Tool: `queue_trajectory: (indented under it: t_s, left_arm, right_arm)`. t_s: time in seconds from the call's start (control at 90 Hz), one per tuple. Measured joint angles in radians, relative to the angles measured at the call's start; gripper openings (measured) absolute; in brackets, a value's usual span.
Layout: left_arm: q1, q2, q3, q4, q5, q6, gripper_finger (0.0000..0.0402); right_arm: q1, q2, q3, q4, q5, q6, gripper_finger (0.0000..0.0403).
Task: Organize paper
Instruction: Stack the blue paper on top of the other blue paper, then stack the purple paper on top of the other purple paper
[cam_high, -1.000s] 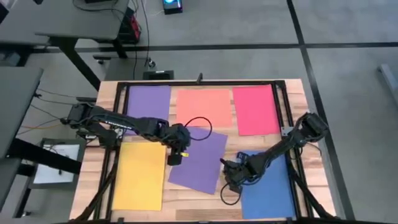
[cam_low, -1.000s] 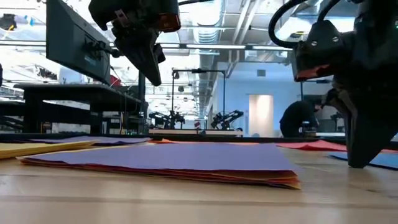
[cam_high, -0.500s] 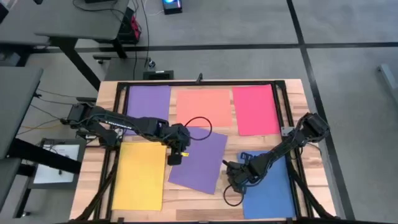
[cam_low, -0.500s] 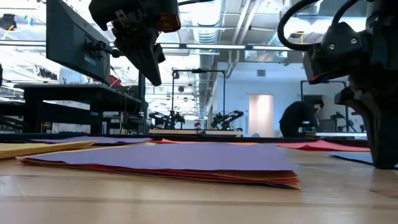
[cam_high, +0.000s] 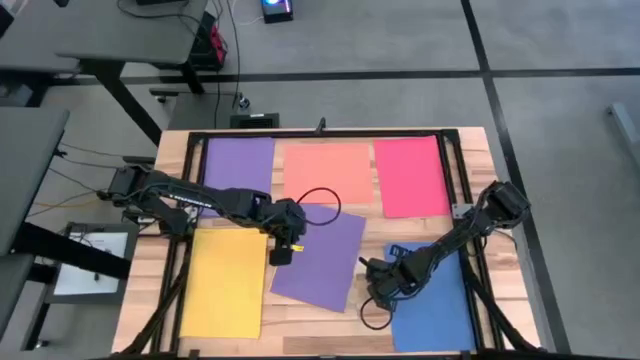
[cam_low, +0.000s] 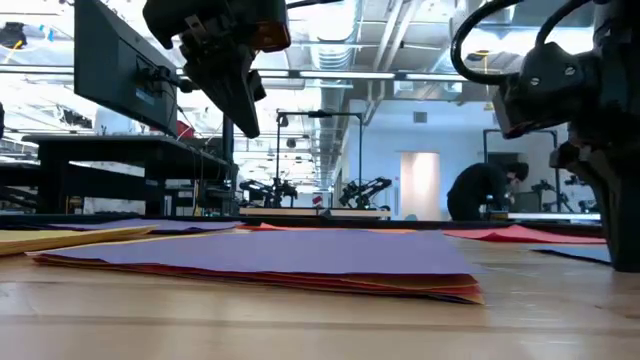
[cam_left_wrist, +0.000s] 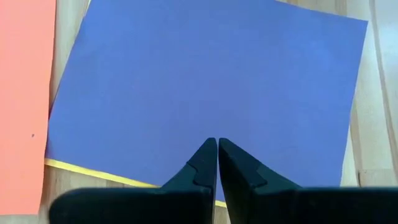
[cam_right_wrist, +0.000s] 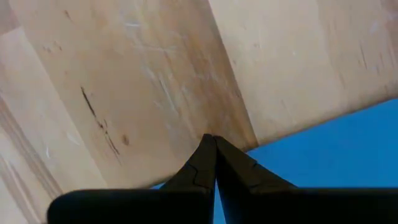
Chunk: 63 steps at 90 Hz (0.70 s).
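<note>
Right gripper, fingers pressed together and empty, is hovering beside the blue sheet; you're handling thin, floppy, slippery paper, so pinch its near edge.

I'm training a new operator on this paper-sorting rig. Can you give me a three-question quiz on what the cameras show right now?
1. True or false: the left hand is gripping a sheet.
2. Which sheet lies skewed in the middle of the table? A) tilted purple sheet B) yellow sheet C) pink-red sheet
3. The right hand is at the edge of which colour of sheet?

Key: 1. False; its fingers are shut on nothing, above the paper. 2. A. 3. The blue sheet.
</note>
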<state>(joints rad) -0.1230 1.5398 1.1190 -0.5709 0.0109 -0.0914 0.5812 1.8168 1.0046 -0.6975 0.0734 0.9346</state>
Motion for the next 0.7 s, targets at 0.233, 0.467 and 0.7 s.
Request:
queue_trajectory:
  t_s: [0.233, 0.467, 0.7]
  left_arm:
    - [0.000, 0.000, 0.000, 0.000, 0.000, -0.001, 0.0000]
    - [0.000, 0.000, 0.000, 0.014, 0.000, -0.028, 0.0000]
    - [0.000, 0.000, -0.087, 0.221, 0.000, -0.062, 0.0000]
  right_arm:
    - [-0.002, 0.004, 0.028, -0.025, 0.001, -0.023, 0.0000]
    - [-0.054, -0.052, 0.218, -0.012, 0.037, 0.102, 0.0000]
    - [-0.068, -0.055, 0.118, 0.131, 0.236, 0.664, 0.0038]
